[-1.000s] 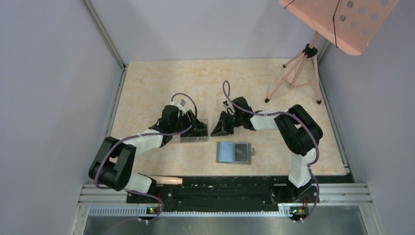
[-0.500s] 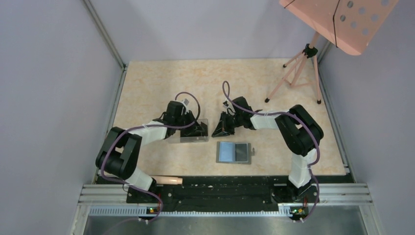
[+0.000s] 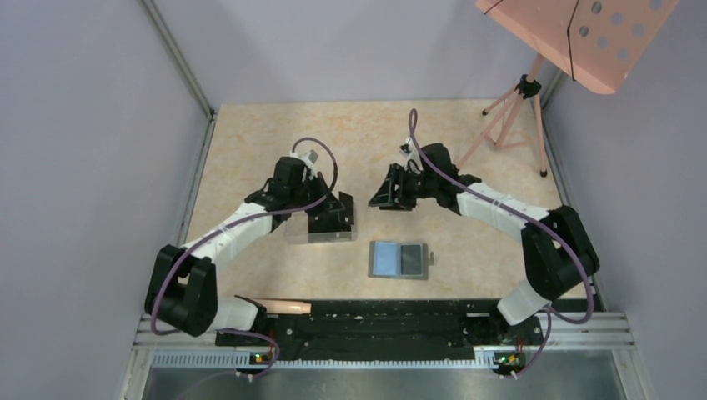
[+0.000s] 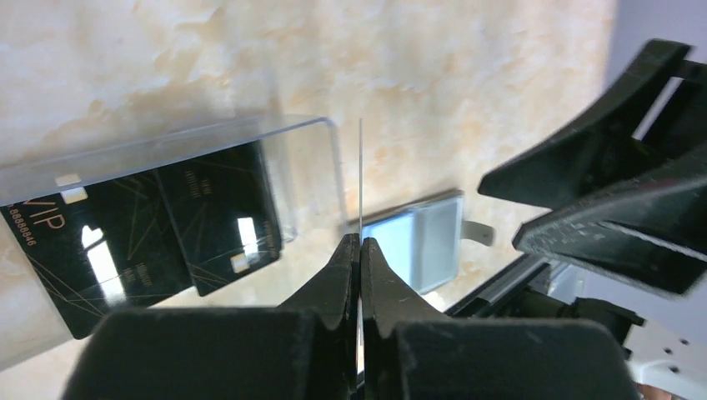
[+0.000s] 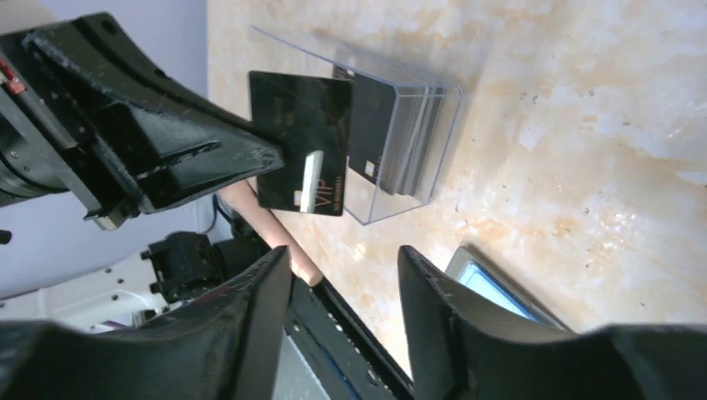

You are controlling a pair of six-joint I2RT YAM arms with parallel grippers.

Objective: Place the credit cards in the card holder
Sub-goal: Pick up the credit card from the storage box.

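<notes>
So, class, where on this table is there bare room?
Free: the far strip of beige table between back wall and arms, left of the pink tripod. Crowded: the middle, where left gripper, right gripper, clear plastic box and open gray wallet cluster.

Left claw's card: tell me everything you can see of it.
The credit card is a thin, glossy black rectangle with "VIP" lettering and a pale reflective strip near one end. It looks like stiff plastic, flat and unbent. The left claw is shut on one edge and holds it in the air. Seen edge-on from the left wrist, it is only a fine line. It sits close to the clear box of more cards, but I cannot tell whether it touches the box.
</notes>
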